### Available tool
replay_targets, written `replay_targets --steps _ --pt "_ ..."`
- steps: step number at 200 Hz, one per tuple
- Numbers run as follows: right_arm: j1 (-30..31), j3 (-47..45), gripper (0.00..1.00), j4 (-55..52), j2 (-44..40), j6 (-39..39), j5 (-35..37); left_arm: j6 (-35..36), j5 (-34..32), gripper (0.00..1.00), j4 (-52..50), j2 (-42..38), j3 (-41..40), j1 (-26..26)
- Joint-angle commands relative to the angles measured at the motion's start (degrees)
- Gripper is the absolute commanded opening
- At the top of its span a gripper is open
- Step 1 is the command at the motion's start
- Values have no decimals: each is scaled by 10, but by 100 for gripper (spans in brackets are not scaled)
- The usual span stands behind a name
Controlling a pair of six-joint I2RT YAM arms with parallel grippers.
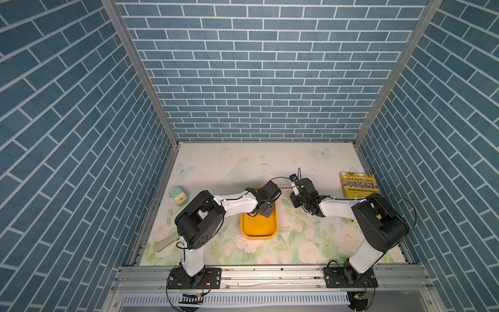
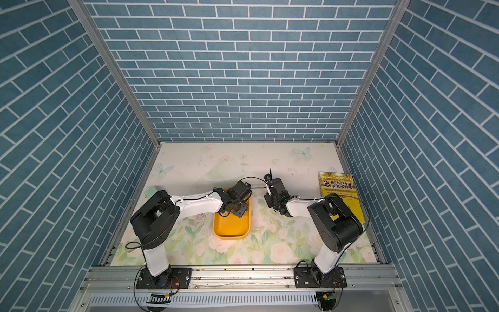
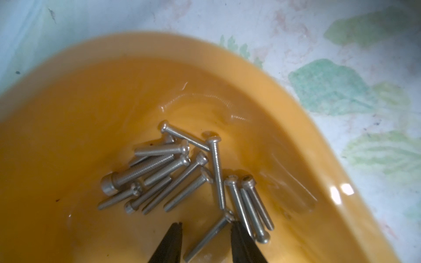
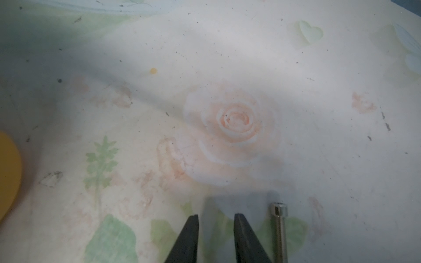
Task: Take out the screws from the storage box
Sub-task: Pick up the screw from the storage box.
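Observation:
The yellow-orange storage box [image 1: 259,227] lies mid-table on the floral mat, and its far end is covered by my left wrist. In the left wrist view several silver screws [image 3: 168,173] lie heaped on the box floor [image 3: 91,113]. My left gripper [image 3: 206,224] is open low inside the box. One screw [image 3: 207,236] lies slantwise between its fingers, its head against one fingertip [image 3: 234,227]. My right gripper [image 4: 216,215] is open over bare mat to the right of the box [image 4: 9,173], with nothing between its fingers. A single screw [image 4: 279,227] lies on the mat just outside one finger.
A yellow book [image 1: 359,185] lies at the right edge of the table. A mint-green and cream pencil sharpener [image 1: 178,195] stands at the left. A flat pale green thing [image 1: 166,243] sits front left, beside the left arm's base. Blue brick-pattern walls enclose three sides.

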Motion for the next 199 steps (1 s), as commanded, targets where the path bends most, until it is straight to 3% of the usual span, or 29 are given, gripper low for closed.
replay_targets --steps 1,66,108,199 --pt "-2 -7 31 10 -16 10 -7 -5 -6 38 -44 23 -7 2" --pt "-2 0 32 7 -16 10 -13 -14 -16 19 -58 47 -9 2" --pt "-2 5 32 10 -10 7 -20 -13 -17 0 -53 47 -10 2" --pt "0 9 29 66 -40 -27 -53 -10 -25 0 70 -82 -68 6"
